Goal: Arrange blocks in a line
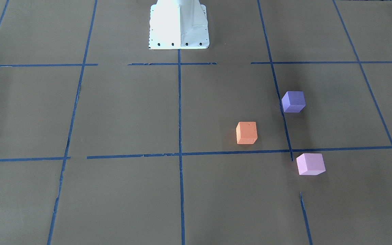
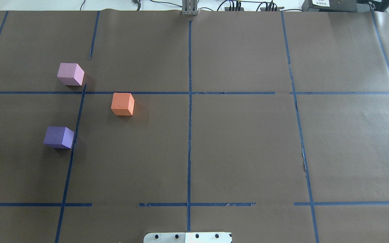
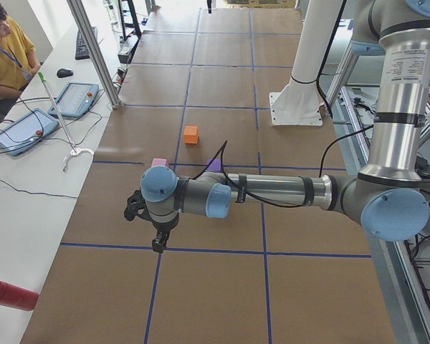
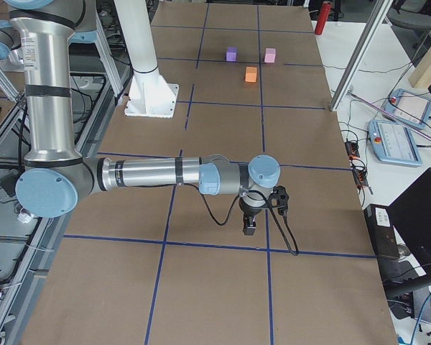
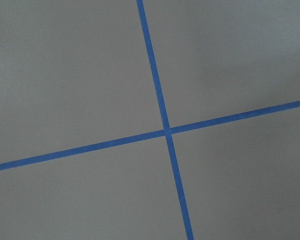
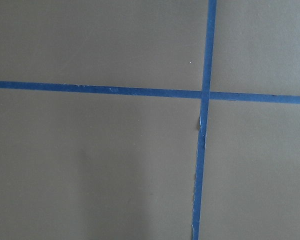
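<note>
Three foam cubes sit apart on the brown paper on the robot's left half. The orange block (image 2: 123, 104) (image 1: 246, 132) is nearest the centre line. The dark violet block (image 2: 59, 137) (image 1: 293, 101) lies closer to the robot. The pale pink block (image 2: 70, 74) (image 1: 310, 164) lies farther out. My left gripper (image 3: 158, 244) shows only in the exterior left view, pointing down, beyond the blocks toward the table's end. My right gripper (image 4: 249, 228) shows only in the exterior right view, far from the blocks. I cannot tell whether either is open or shut. Both wrist views show only paper and tape.
The white robot base (image 1: 179, 25) stands at the table's middle edge. Blue tape lines (image 2: 189, 135) grid the paper. An operator (image 3: 3, 50) sits at a side bench with tablets (image 3: 73, 99). A red cylinder (image 3: 11, 295) lies on that bench. A metal post (image 3: 93, 50) stands at the table's far edge.
</note>
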`<state>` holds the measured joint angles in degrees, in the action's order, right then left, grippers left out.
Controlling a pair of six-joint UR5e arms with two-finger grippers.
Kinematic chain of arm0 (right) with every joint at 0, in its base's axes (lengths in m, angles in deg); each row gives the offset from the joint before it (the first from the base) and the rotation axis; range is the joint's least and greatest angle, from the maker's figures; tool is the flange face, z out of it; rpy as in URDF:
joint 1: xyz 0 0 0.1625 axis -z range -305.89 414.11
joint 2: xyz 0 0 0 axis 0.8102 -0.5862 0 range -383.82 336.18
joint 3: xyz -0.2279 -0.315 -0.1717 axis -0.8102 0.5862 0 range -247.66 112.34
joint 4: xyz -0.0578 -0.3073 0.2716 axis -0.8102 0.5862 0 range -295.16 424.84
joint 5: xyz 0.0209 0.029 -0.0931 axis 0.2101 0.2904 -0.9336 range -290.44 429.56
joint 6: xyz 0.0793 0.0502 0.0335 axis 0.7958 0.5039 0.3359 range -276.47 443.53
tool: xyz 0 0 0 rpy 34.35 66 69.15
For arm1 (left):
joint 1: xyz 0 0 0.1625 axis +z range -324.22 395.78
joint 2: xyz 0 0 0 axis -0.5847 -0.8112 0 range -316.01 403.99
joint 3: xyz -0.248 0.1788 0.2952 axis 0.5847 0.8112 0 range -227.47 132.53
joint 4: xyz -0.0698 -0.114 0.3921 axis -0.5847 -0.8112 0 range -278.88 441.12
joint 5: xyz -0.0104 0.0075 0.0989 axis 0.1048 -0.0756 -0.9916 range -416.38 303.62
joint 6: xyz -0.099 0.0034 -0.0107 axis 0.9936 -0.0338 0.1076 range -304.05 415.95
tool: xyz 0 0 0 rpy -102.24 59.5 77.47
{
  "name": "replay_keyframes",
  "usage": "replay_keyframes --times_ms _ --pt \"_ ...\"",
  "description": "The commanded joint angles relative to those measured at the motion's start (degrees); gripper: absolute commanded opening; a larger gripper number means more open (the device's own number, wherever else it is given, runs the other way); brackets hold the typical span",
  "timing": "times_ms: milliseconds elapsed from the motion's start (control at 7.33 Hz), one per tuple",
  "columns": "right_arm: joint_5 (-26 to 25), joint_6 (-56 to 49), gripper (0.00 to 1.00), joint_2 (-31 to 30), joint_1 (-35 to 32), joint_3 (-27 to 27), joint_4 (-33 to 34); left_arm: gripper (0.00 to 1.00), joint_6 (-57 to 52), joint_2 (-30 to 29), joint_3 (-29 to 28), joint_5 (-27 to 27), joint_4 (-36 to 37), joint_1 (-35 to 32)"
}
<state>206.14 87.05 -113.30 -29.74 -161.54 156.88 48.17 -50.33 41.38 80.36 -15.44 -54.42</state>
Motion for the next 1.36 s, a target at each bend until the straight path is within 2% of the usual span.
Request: replay_keyframes --times_ms 0,273,682,955,1227 --pt "0.0 0.0 1.0 0.0 0.0 0.01 -0.02 1.0 3.53 -2.01 3.33 -0.25 -0.47 4.49" --pt "0.0 0.0 1.0 0.0 0.0 0.01 -0.02 1.0 12.13 -5.32 6.05 0.27 -0.56 11.77" --pt "0.0 0.0 1.0 0.0 0.0 0.01 -0.02 1.0 38.2 -15.5 7.74 -0.77 -2.58 24.59" --pt "0.0 0.0 1.0 0.0 0.0 0.01 -0.02 1.0 51.4 -23.16 6.87 -10.05 -2.58 35.48" --pt "0.0 0.0 1.0 0.0 0.0 0.01 -0.02 1.0 62.67 -26.43 5.64 -17.18 -2.58 42.89"
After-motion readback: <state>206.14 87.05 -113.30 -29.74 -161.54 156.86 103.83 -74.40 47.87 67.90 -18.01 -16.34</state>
